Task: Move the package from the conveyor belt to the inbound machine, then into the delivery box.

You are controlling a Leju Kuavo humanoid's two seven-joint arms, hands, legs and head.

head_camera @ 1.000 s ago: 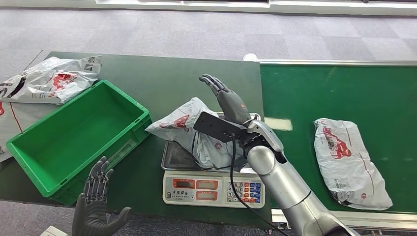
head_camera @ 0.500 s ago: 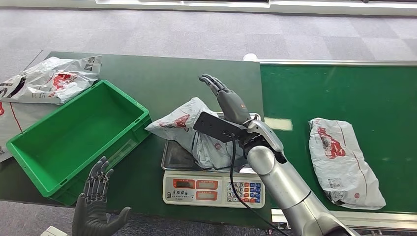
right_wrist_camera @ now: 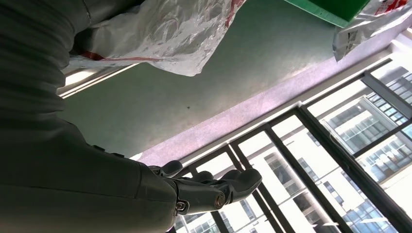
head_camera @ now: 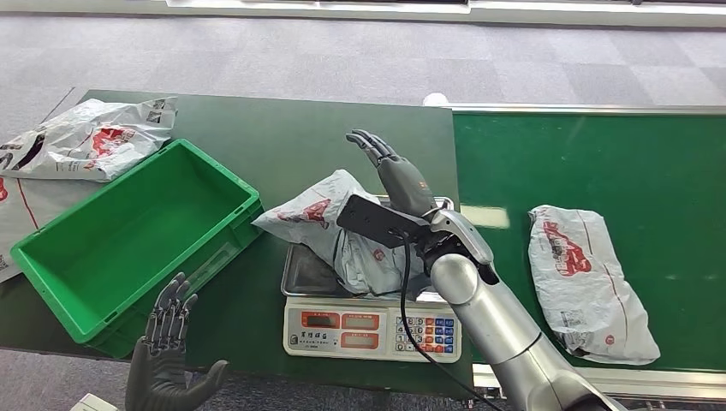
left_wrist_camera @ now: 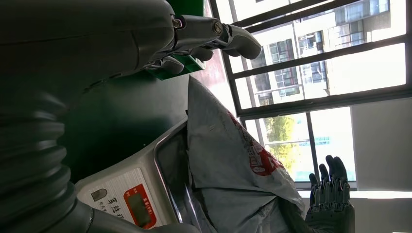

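A crumpled white package [head_camera: 338, 227] with red print lies on the tray of the scale [head_camera: 370, 330], one end hanging over the tray toward the green box [head_camera: 128, 240]. My right hand [head_camera: 391, 169] is raised just above and behind this package, fingers spread, holding nothing. The right wrist view shows those fingers [right_wrist_camera: 214, 189] in the air, apart from the package [right_wrist_camera: 160, 34]. My left hand [head_camera: 167, 347] hovers off the table's near edge below the box, fingers apart and empty. A second white package [head_camera: 584, 281] lies on the conveyor belt [head_camera: 599, 163].
The green box is empty and stands left of the scale on the dark green table [head_camera: 300, 137]. More white packages [head_camera: 94, 137] lie at the table's far left. A black cable [head_camera: 411, 317] runs from my right wrist across the scale's keypad.
The package on the conveyor belt has travelled left, toward the scale. Both hands and the package on the scale have stayed still.
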